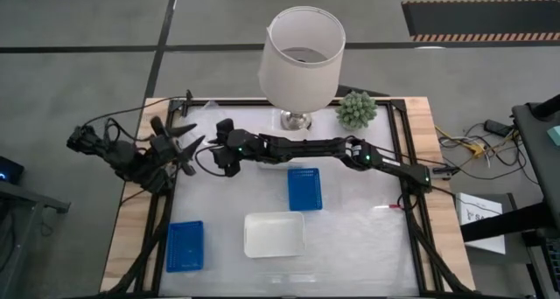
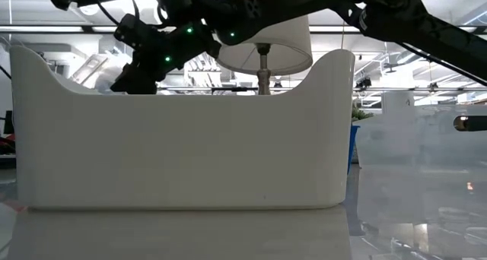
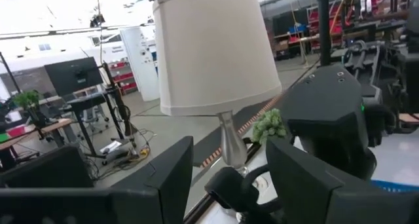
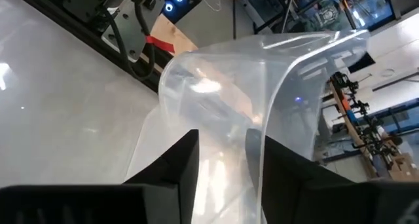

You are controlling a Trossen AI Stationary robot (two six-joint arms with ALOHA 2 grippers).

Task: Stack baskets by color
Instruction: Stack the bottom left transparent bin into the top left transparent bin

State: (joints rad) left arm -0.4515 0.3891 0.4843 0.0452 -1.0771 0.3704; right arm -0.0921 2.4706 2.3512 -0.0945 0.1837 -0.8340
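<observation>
1. At ten o'clock on the table (image 1: 350, 246), the right gripper (image 1: 220, 150) is seen reached across, its jaws parted around the rim of a clear container (image 4: 262, 73); whether it is clamped cannot be told.
2. At nine o'clock, off the table's edge, the left gripper (image 1: 179, 146) is held with jaws released and empty.
3. One blue basket (image 1: 304, 188) is laid at centre, another blue one (image 1: 185, 246) at seven o'clock.
4. A white basket (image 1: 275, 233) is set at six o'clock.
5. A lamp (image 1: 302, 59) is stood at twelve o'clock, a plant (image 1: 357, 109) just beside it.
</observation>
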